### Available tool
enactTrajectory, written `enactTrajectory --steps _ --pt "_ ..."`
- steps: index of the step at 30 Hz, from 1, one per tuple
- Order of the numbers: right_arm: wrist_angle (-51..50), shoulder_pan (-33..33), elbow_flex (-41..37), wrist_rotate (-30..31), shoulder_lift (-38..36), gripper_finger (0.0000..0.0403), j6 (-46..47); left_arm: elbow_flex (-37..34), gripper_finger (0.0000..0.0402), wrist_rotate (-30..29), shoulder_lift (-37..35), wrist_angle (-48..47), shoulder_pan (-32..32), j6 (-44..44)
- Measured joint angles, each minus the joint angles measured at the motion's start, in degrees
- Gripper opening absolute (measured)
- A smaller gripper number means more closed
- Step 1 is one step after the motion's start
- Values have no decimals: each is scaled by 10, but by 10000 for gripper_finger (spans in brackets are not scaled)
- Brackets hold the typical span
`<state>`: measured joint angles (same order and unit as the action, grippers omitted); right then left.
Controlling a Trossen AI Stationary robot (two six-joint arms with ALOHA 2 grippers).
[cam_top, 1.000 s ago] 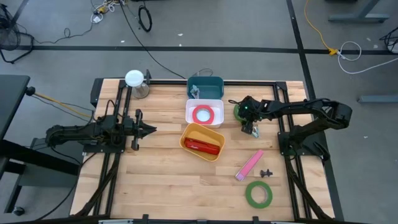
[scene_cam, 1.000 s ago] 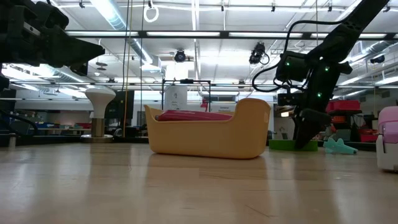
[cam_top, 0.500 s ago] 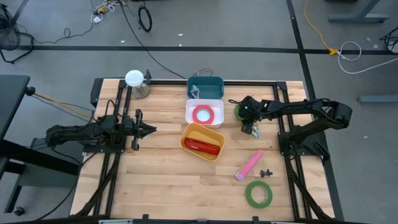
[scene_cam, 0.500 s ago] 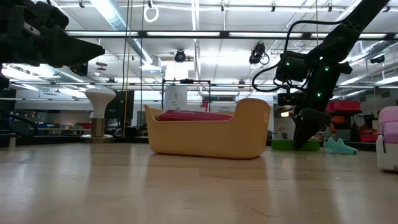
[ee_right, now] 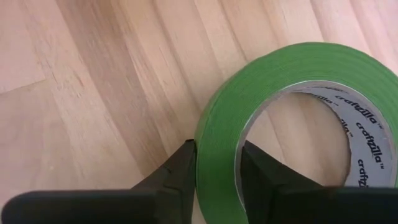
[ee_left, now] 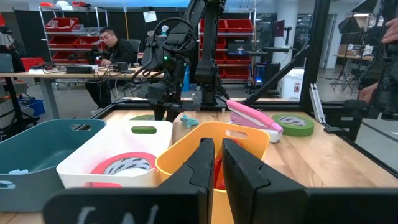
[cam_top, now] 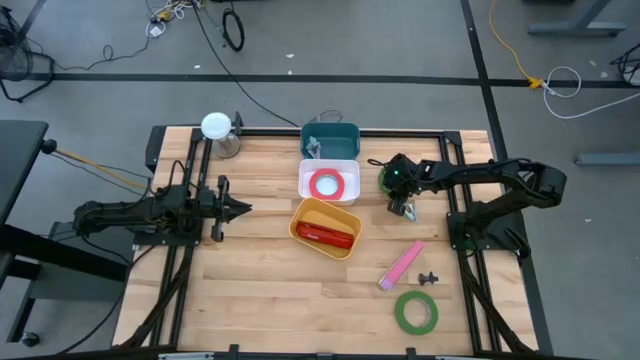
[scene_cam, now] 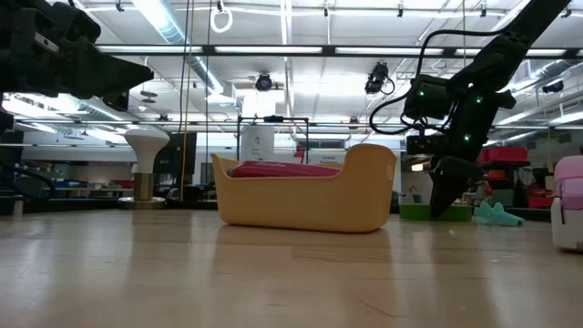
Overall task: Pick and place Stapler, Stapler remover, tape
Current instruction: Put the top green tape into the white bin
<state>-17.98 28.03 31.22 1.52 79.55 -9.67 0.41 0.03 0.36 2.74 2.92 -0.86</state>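
My right gripper (cam_top: 401, 205) (ee_right: 216, 177) stands over a green tape roll (cam_top: 386, 179) (ee_right: 280, 106) just right of the white bin and is shut on it. In the low view the roll (scene_cam: 414, 212) shows as a flat green strip at table level. A second green roll (cam_top: 415, 312) lies flat near the near edge. The red roll (cam_top: 326, 184) lies in the white bin. A pink stapler (cam_top: 402, 265) lies on the table, and a red stapler (cam_top: 324, 235) lies in the yellow bin. My left gripper (cam_top: 244, 208) (ee_left: 216, 158) hovers shut at the table's left. My right gripper pinches the green roll's wall (ee_right: 217, 146), one finger (ee_right: 180, 171) outside the ring and the other finger (ee_right: 261, 174) inside its open centre. The fingers come from above, pointing down. The roll lies about flat; whether it is clear of the wood I cannot tell.
A teal bin (cam_top: 345, 132) holding a small pale object stands at the far edge, with the white bin (cam_top: 305, 190) and yellow bin (cam_top: 300, 222) in front of it. A small black object (cam_top: 428, 277) lies by the pink stapler. A white lamp (cam_top: 216, 127) stands at the far left corner.
My right gripper has shifted slightly, and the green roll in it has slid a little along the table toward the right edge.
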Motion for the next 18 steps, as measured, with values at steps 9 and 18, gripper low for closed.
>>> enactTrajectory --steps 9,18 --pt "-8 0 22 -3 -8 97 16 0 37 0 0 0 0 0" --pt "-65 0 109 -1 -16 96 4 0 37 0 0 0 0 0"
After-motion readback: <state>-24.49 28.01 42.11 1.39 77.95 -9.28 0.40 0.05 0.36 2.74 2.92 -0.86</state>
